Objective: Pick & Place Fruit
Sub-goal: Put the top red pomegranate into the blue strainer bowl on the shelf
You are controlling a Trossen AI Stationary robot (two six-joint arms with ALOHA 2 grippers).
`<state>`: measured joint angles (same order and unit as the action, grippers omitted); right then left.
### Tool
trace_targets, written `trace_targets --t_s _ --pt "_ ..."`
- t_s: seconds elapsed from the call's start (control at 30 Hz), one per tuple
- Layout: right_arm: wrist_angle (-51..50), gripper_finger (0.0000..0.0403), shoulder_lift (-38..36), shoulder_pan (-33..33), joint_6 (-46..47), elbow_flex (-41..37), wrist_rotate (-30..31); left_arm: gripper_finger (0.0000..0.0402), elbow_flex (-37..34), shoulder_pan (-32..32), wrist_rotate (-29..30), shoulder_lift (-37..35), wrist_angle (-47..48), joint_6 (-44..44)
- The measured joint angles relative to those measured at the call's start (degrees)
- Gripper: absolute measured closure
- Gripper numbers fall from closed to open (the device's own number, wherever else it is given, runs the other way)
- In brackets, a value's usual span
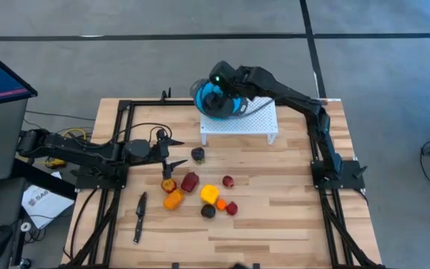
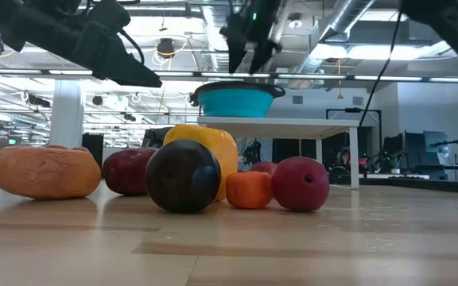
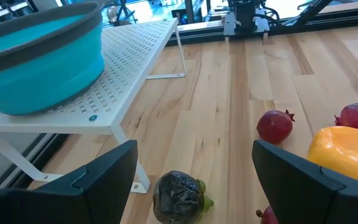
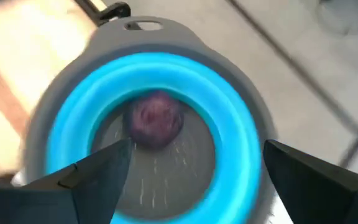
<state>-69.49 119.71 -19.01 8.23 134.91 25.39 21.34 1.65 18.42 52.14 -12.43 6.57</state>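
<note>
Pale wooden planks make up the bench (image 1: 275, 217), with a white perforated metal shelf (image 1: 239, 125) standing toward the upper middle of the high view and a round blue bowl (image 1: 216, 101) with a slotted grey base on top of it. The right end effector (image 4: 191, 165) hovers directly over the bowl, fingers spread and empty, and one dull purple fruit (image 4: 155, 118) lies inside. The left end effector (image 3: 194, 171) sits well above the table at centre-left, released wide, facing a wrinkled near-black fruit (image 3: 178, 195) on the bench. The remaining fruit (image 1: 209, 195), glossy, rounded, red, orange and yellow, clusters at lower centre, near a slim black knife (image 1: 139, 217). Being smooth and round, a piece could likely squirt from closing fingers and roll; the shelf's thin leg just beside the dark fruit could also catch a finger.
</note>
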Motion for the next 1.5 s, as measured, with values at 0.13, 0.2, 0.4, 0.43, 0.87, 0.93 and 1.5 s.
trace_targets --t_s 0.13,0.2,0.4,0.43,0.87,0.93,1.5 --pt "-3.9 0.0067 -1.8 7.9 -1.6 0.0 7.2 0.0092 0.0 0.0 -0.2 0.0 0.0 0.0" --pt "-5.9 0.0077 -2.1 12.0 -1.7 0.0 9.6 0.0092 0.0 0.0 -0.2 0.0 0.0 -0.7" --pt "-8.1 0.0093 -2.1 23.2 -1.5 -5.7 11.3 0.0092 0.0 0.0 -0.2 0.0 0.0 -1.1" --pt "-8.2 0.0094 -2.1 24.8 -0.8 -7.7 11.3 0.0092 0.0 0.0 -0.2 0.0 0.0 -1.1" --pt "8.0 0.0097 -11.2 40.1 27.3 -47.1 10.9 0.0092 -0.2 0.0 -1.0 0.0 0.0 -1.6" --pt "17.5 0.0097 -13.9 42.6 32.3 -55.1 10.9 0.0092 -0.4 0.0 -1.5 0.0 -0.2 -2.5" --pt "66.1 0.0097 -6.6 46.4 45.5 -79.8 27.8 0.0092 -3.5 0.0 -1.8 0.0 -1.5 -7.1"
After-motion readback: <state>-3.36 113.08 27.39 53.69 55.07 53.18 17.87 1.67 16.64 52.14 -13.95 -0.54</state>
